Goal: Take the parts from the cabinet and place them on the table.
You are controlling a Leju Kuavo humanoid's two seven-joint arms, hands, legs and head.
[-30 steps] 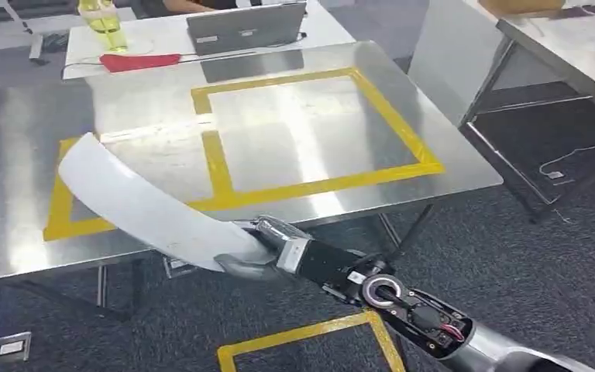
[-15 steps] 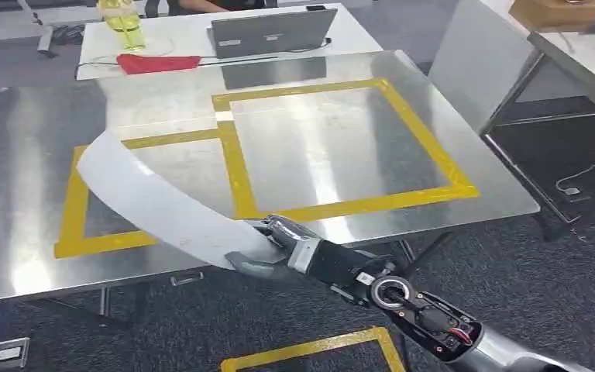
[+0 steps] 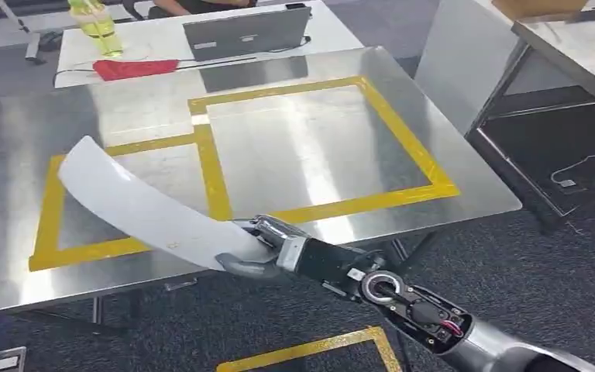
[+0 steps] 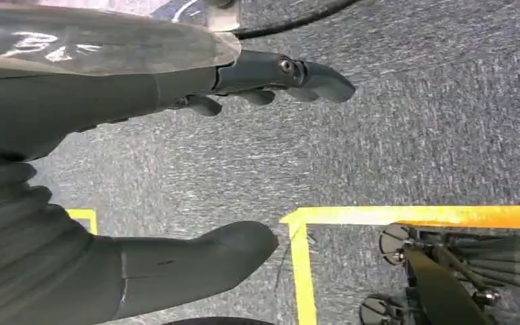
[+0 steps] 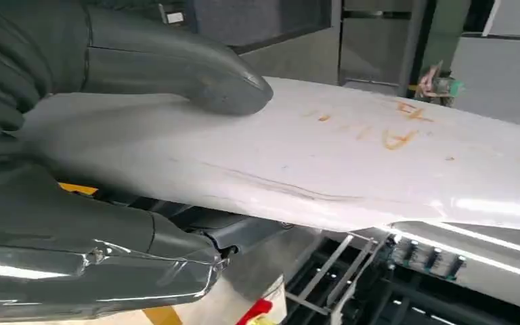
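Head view: right hand [image 3: 256, 246] grips one end of a long, curved white part [image 3: 143, 205], thumb under and fingers wrapped over. The part reaches from the hand out over the steel table [image 3: 472, 203], crossing its near edge; its free end hangs above the yellow tape rectangle [image 3: 45, 225] at the table's left side. Cannot tell whether the part touches the tabletop. A second, larger yellow tape frame [image 3: 403, 132] lies toward the table's right. Beyond the table's far edge stands a white desk [image 3: 163, 39] with a laptop [image 3: 244, 32], a red cloth [image 3: 135, 68] and a yellowish bottle [image 3: 97, 23]. Dark carpet [image 3: 542, 287] lies below the table. Left wrist view: left hand [image 4: 176, 169] holds nothing, thumb and fingers set apart, hanging above grey carpet marked with yellow floor tape [image 4: 406, 215]. Right wrist view: thumb pressed flat on the part's white face [image 5: 352, 162], fingers [image 5: 142, 237] clamped beneath it; faint orange scrawl [image 5: 393, 128] on the part farther from the hand.
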